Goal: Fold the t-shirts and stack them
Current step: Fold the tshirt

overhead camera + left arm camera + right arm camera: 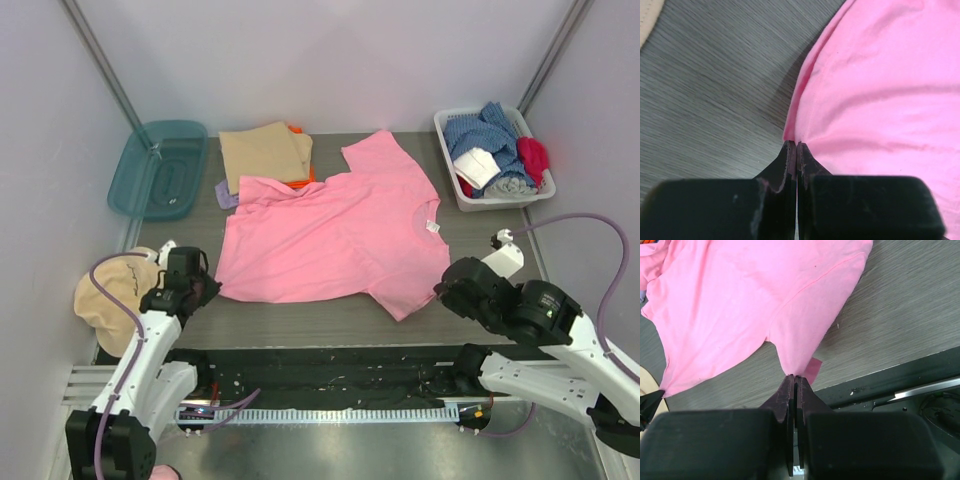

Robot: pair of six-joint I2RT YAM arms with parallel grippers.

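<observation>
A bright pink t-shirt lies spread flat on the grey table, neck toward the right. My left gripper is shut on its near-left hem corner; the left wrist view shows the closed jaws pinching the edge of the pink cloth. My right gripper is shut on the tip of the near sleeve, which is drawn into a point at the jaws below the pink shirt. Behind it, a folded tan t-shirt rests on an orange one, with a lilac one peeking out.
A teal bin stands at the back left. At the back right is a white basket of mixed clothes. A round tan cap lies at the near left beside the left arm. A black and metal rail runs along the near table edge.
</observation>
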